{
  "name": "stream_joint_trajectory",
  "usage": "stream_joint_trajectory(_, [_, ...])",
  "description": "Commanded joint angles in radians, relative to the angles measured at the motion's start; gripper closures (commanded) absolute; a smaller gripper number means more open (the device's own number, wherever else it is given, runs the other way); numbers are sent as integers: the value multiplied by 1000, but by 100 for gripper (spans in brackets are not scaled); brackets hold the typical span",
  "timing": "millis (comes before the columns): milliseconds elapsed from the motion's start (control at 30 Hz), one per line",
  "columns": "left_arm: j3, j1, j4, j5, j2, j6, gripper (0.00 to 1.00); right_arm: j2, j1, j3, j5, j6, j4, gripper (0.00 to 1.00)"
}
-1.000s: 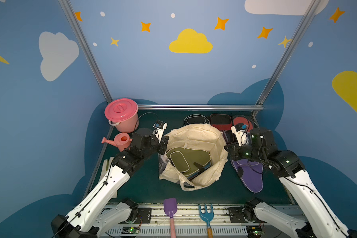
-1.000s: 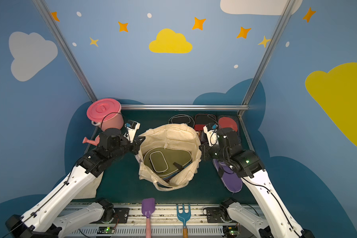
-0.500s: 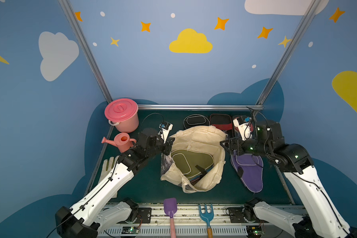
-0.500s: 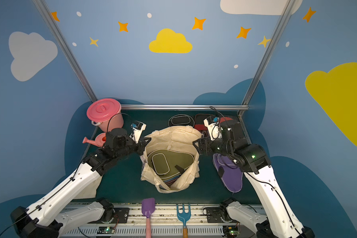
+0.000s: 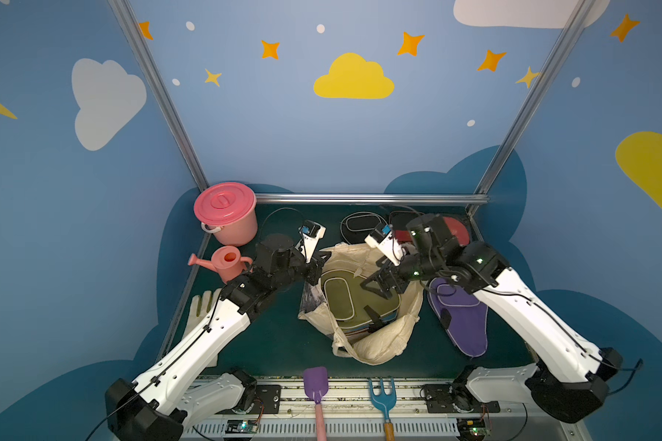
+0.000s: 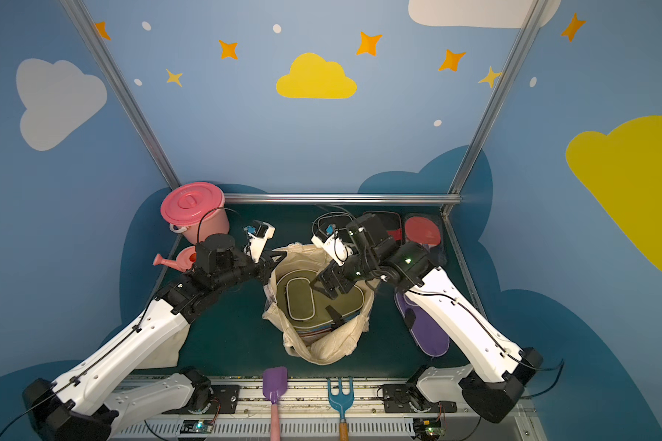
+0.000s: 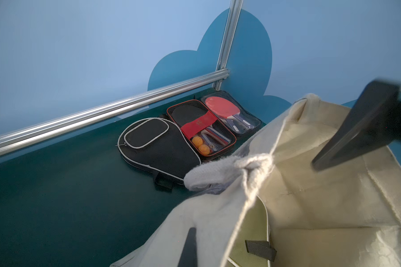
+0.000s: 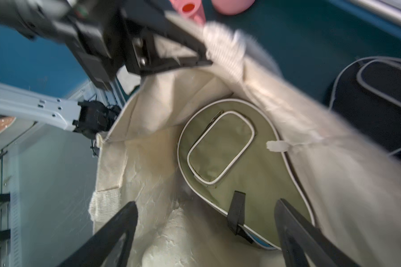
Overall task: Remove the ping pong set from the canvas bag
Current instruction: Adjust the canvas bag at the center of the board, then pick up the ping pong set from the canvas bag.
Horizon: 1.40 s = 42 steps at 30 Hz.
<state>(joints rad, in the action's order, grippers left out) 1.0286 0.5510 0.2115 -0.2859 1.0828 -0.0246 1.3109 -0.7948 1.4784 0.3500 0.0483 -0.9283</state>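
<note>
In both top views the canvas bag (image 5: 379,343) slumps in the middle of the counter (image 5: 276,336), mouth up, with an olive paddle case (image 5: 343,292) lying flat on top inside it. The left fingers (image 5: 315,269) are clenched on the bag's rim at its far left corner, holding the mouth apart. The right fingers (image 5: 371,282) hang spread wide just over the olive case, grasping nothing. A purple paddle case (image 5: 463,324) lies out on the counter beside the bag.

The left wrist view shows a black paddle case (image 7: 153,143), a red-trimmed pack (image 7: 202,129) with orange balls and a clear pack (image 7: 229,111) with a red paddle. They lie side by side by the rear rail, all outside the bag.

The right wrist view looks into the bag. The olive case is padded fabric with white piping, an oval zipped pocket and a black webbing loop (image 8: 236,208) at its narrow end. A blue edge (image 8: 261,245) peeks out beneath it (probably another case).

The case should be light, soft-skinned and fairly stiff from what is inside. The loop or the narrow end looks the surest hold. The floppy canvas may drag along, so the pinch on the rim matters.
</note>
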Motion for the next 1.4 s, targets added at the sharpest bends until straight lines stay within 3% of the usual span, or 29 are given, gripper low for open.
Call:
stream_joint_trajectory(0, [42,0,-209,-43,-62,30,95,-4,-26,-117,54,29,107,9])
stream_joint_trajectory(167, [25,0,-176,-49,-67,56,94,15,-21,-269,20,20,234,9])
stream_joint_trajectory(300, [3,-1,-172,-57,-51,67,94,80,-1,-296,-50,21,275,9])
stream_joint_trajectory(733, [-37,0,-250,-93,32,88,94,338,148,-198,-17,84,334,9])
stream_joint_trajectory(1200, [-36,0,-271,-178,99,76,95,557,193,-81,35,114,333,9])
stream_joint_trajectory(1367, [-31,0,-274,-206,115,72,95,590,198,-60,2,125,320,9])
